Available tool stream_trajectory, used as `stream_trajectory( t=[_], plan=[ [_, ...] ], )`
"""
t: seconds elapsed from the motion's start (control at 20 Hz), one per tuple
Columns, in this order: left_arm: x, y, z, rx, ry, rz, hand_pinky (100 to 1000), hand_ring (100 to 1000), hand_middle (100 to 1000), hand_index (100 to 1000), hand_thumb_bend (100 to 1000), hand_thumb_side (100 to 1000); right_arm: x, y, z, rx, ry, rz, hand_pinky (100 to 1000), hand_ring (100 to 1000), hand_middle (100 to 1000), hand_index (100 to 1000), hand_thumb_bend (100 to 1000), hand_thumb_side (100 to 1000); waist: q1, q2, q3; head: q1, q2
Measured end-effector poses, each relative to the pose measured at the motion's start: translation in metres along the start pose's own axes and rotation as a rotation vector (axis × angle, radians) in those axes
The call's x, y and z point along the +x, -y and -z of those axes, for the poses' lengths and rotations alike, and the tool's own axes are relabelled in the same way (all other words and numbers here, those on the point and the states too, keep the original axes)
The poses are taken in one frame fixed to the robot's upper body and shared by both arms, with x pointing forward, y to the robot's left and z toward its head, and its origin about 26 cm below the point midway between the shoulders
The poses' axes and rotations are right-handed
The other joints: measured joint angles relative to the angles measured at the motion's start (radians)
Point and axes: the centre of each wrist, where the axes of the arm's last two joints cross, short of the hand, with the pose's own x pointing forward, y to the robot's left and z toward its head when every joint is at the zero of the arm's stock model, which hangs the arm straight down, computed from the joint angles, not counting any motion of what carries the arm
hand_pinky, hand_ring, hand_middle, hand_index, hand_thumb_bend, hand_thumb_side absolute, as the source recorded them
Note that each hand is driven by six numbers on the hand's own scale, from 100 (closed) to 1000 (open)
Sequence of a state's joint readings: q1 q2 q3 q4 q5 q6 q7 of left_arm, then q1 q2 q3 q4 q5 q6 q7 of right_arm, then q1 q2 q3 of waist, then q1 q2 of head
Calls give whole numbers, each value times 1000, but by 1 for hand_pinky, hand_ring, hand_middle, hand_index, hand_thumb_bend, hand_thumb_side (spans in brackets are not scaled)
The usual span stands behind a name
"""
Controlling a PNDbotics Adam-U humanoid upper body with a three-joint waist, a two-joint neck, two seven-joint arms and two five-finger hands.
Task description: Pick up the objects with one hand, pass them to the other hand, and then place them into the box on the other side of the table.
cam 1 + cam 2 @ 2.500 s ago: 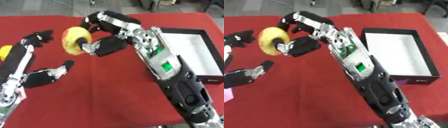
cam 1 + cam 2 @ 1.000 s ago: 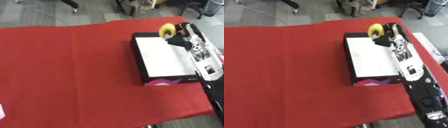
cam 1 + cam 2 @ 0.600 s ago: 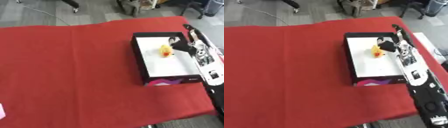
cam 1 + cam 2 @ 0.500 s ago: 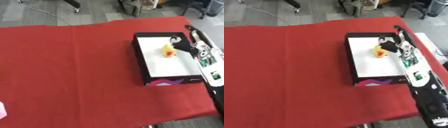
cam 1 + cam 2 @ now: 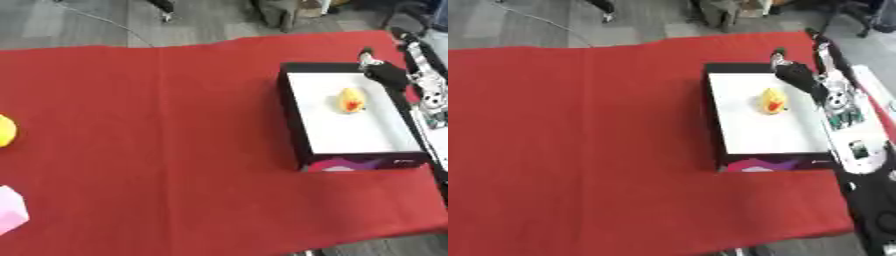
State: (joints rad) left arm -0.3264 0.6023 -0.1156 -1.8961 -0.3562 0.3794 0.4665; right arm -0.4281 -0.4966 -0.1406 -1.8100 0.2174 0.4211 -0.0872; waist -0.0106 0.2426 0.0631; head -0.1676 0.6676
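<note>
A black box (image 5: 296, 135) with a white floor stands at the right of the red table. A small yellow object with a red mark (image 5: 351, 100) lies on the box floor, apart from any hand. My right hand (image 5: 383, 73) hovers over the box's far right corner, holding nothing; whether its fingers are straight or curled does not show. My right arm (image 5: 843, 120) runs along the box's right side. The left hand shows in no view.
A yellow rounded object (image 5: 5, 131) lies at the left edge of the red cloth (image 5: 157, 130), and a pink block (image 5: 10, 216) sits at the lower left. Grey floor and chair legs lie beyond the far edge.
The yellow object left my right hand and now lies in the box. My right hand has drawn back toward the box's far right corner. The camera has shifted.
</note>
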Motion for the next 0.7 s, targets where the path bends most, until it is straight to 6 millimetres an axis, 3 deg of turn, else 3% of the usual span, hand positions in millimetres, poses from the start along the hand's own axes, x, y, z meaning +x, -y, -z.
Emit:
stream_trajectory(
  t=[0.35,0.55,0.7],
  plan=[
    [-2,-12,25,-148,-71,96,757,763,730,877,286,643,37,-12,-10,86,153,118,993,1000,976,1000,100,481,9,0,6,54,7],
    [-9,-19,45,-351,-157,134,800,799,768,901,358,575,45,-15,-12,124,183,130,992,1000,973,1000,100,481,11,-1,7,79,8],
    [-17,-22,65,-507,-223,175,825,818,777,907,448,458,46,-17,-13,142,183,128,992,1000,971,1000,100,483,15,-1,7,91,8]
  ],
)
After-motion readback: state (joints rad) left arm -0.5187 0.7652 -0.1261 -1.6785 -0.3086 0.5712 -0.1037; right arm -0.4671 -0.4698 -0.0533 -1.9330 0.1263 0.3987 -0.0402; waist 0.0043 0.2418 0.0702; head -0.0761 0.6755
